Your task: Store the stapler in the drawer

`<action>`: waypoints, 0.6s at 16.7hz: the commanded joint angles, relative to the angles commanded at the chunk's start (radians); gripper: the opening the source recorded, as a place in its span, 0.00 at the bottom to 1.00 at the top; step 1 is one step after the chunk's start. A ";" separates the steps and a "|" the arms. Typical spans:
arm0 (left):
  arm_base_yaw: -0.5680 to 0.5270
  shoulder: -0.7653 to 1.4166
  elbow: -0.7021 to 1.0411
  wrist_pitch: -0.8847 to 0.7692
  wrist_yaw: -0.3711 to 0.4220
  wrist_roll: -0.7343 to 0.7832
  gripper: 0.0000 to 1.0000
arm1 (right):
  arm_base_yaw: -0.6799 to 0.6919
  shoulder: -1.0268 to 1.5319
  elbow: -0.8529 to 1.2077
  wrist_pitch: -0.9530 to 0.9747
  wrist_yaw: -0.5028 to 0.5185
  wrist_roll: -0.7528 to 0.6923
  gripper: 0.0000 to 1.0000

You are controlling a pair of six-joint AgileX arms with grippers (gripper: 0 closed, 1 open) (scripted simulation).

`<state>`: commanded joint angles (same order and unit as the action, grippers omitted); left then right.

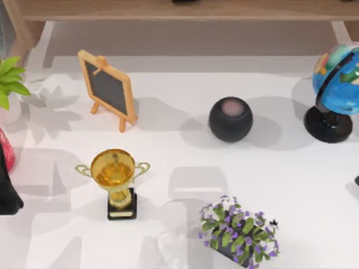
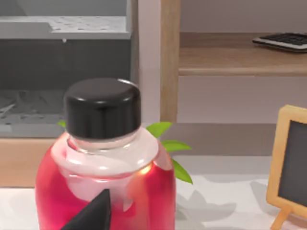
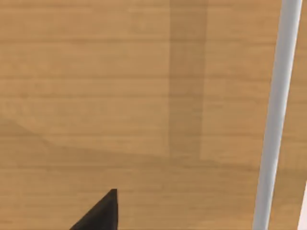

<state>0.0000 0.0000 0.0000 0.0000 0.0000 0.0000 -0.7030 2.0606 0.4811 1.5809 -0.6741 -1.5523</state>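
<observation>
Judging by its kind, a stapler is rigid, fairly heavy, best pinched across its body; left gripper (image 1: pixel 8 196), lower left by red bottle (image 2: pixel 103 182), jaw state undeterminable.

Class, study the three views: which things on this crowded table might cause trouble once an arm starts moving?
1. The left gripper sits right in front of the red bottle; a forward move would probably tip it.
2. The trophy is tall on a small base, and the chalkboard easel stands on thin legs; a sweeping arm may topple either.
3. The globe stands at the table's right edge.
</observation>
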 joint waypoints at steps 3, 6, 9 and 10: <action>0.000 0.000 0.000 0.000 0.000 0.000 1.00 | 0.000 0.000 0.000 0.001 -0.001 0.000 1.00; 0.000 0.000 0.000 0.000 0.000 0.000 1.00 | -0.015 -0.005 -0.019 0.014 -0.015 0.000 1.00; 0.000 0.000 0.000 0.000 0.000 0.000 1.00 | -0.029 -0.011 -0.037 0.028 -0.030 0.000 1.00; 0.000 0.000 0.000 0.000 0.000 0.000 1.00 | -0.034 -0.013 -0.043 0.032 -0.035 0.000 1.00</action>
<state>0.0000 0.0000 0.0000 0.0000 0.0000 0.0000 -0.7365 2.0477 0.4380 1.6132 -0.7091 -1.5523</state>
